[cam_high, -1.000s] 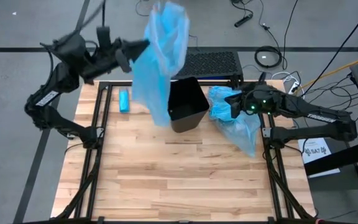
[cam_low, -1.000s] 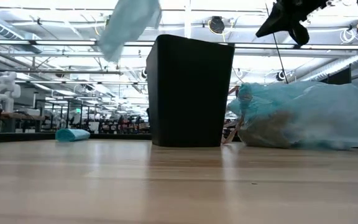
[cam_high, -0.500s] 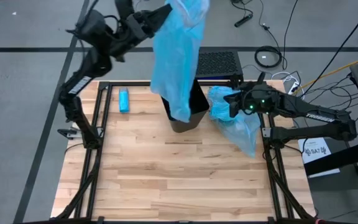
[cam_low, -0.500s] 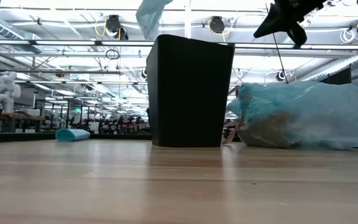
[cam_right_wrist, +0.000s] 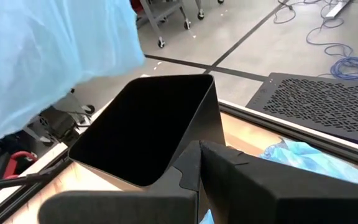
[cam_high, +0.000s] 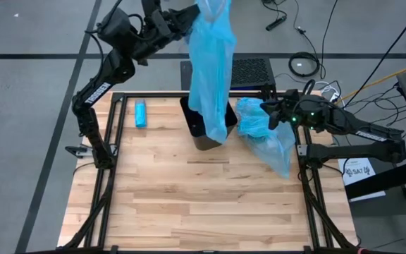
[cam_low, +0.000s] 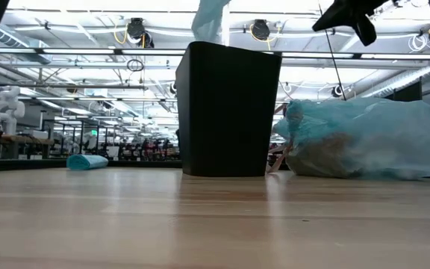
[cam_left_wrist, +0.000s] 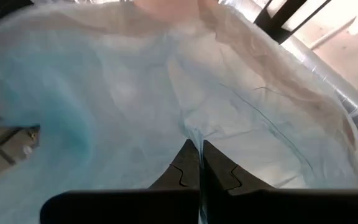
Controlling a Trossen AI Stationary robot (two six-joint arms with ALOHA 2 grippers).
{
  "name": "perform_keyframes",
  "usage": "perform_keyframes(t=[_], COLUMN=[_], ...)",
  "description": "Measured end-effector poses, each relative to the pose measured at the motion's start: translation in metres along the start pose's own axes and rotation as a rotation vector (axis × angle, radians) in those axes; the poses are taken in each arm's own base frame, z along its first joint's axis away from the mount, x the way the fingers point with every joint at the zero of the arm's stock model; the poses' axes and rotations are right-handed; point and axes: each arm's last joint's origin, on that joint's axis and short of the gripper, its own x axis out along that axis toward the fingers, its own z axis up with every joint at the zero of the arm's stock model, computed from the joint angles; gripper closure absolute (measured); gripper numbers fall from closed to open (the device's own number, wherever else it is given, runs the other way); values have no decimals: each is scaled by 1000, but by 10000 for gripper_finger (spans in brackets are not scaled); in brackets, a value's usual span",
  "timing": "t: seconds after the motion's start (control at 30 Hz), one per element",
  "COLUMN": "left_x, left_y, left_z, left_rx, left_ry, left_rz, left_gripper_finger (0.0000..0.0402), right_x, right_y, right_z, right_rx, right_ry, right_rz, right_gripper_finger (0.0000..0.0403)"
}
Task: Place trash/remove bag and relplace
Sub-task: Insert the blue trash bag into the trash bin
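High over the table's far middle, my left gripper [cam_high: 194, 13] is shut on an empty light-blue bag [cam_high: 213, 70]. The bag hangs down over the black bin [cam_high: 193, 121], which stands on its base at the far middle. In the low view the bag's lower end [cam_low: 209, 16] reaches the bin's rim [cam_low: 228, 45]. A full blue bag [cam_high: 266, 137] lies on the wood right of the bin, and the trash shows brown through its wall [cam_low: 323, 157]. My right gripper [cam_high: 270, 115] hangs shut above that bag and touches nothing. My left gripper pinches the thin film of the empty bag's upper part [cam_left_wrist: 194, 134] between its two shut fingers. It comes slanting upward from the table's left. Whether it has one layer or several I cannot tell. The bag hangs slack below the fingers, clear of the table.
A small solid blue oblong [cam_high: 140, 113] lies on the wood at the far left. A black perforated panel [cam_high: 249, 70] lies behind the bin. Black frame rails [cam_high: 108, 155] run along both sides. The near half of the wooden top [cam_high: 203, 204] is bare.
My left gripper has swung up and toward the table's right, rolling as it went. It has carried the bag from left of the bin to above it. The bag has stayed hanging, and its lower end now hangs above the bin's mouth.
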Motion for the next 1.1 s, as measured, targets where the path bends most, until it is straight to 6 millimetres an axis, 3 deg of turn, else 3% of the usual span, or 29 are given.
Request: perform_keyframes(t=[0.13, 0.33, 0.47, 0.77, 1.1], left_x=[-4, -22, -28, -47, -44], left_y=[3, 24, 31, 19, 4], left_z=[-4, -20, -24, -4, -42], left_rx=[33, 171, 328, 644, 794], left_ry=[74, 257, 270, 110, 236], left_rz=[74, 455, 625, 917, 968], left_gripper_finger=[402, 402, 402, 402, 402], right_x=[-4, -7, -8, -8, -9], right_y=[-1, -1, -1, -1, 3], right_z=[1, 2, 2, 2, 4], right_rx=[5, 10, 10, 10, -8], right_ry=[-10, -20, -22, -22, -32], right_rz=[6, 14, 15, 17, 86], right_gripper_finger=[403, 403, 403, 403, 403])
